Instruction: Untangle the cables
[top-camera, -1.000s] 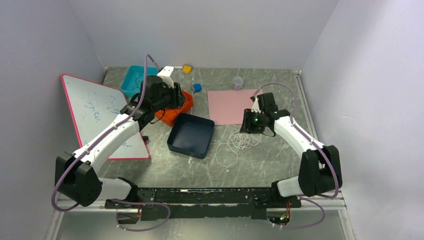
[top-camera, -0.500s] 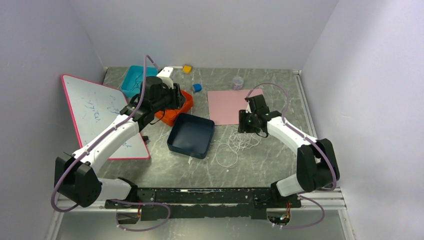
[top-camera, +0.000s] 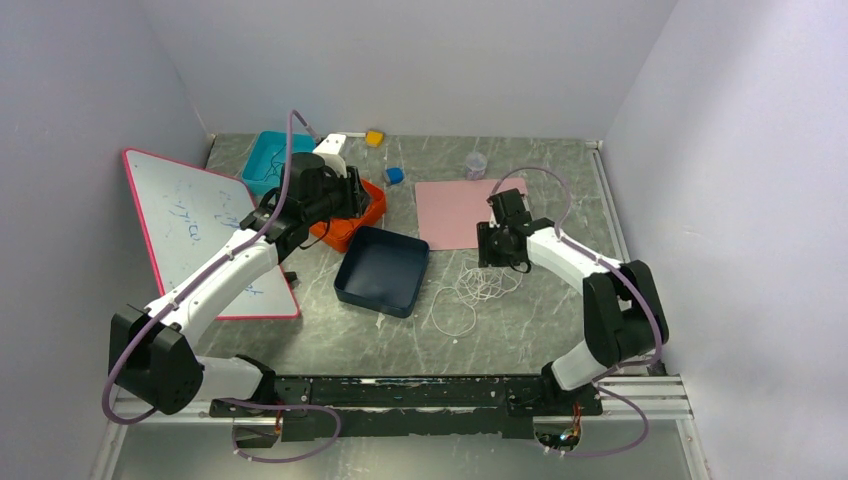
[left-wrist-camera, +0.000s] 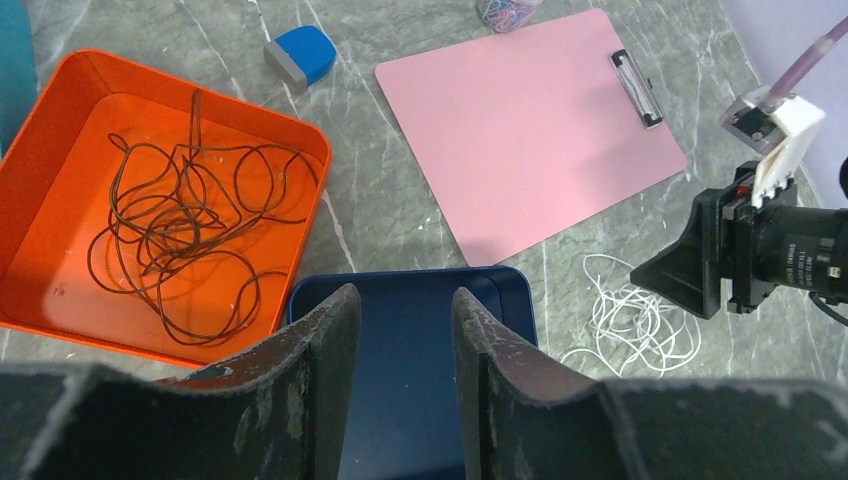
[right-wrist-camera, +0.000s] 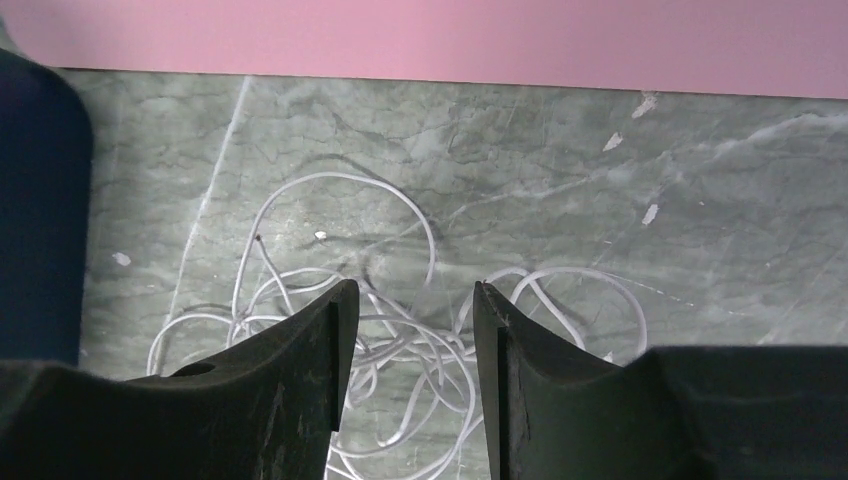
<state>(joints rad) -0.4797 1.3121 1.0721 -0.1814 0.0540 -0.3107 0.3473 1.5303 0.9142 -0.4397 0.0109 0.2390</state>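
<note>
A white cable (top-camera: 470, 292) lies in loose loops on the table right of the dark blue tray (top-camera: 383, 272); it also shows in the right wrist view (right-wrist-camera: 400, 340) and the left wrist view (left-wrist-camera: 635, 322). A dark brown cable (left-wrist-camera: 185, 240) lies tangled in the orange tray (left-wrist-camera: 60, 110), which the left arm partly hides in the top view (top-camera: 372, 205). My right gripper (right-wrist-camera: 415, 300) is open and empty, just above the white loops. My left gripper (left-wrist-camera: 400, 300) is open and empty, above the blue tray's far edge.
A pink clipboard (top-camera: 460, 210) lies behind the white cable. A whiteboard (top-camera: 190, 220) leans at the left. A teal tray (top-camera: 268, 152), a blue block (top-camera: 395, 176), a yellow block (top-camera: 375, 138) and a small clear cup (top-camera: 476, 165) stand at the back.
My right gripper has moved down a little over the far side of the white loops. The left arm has not moved.
</note>
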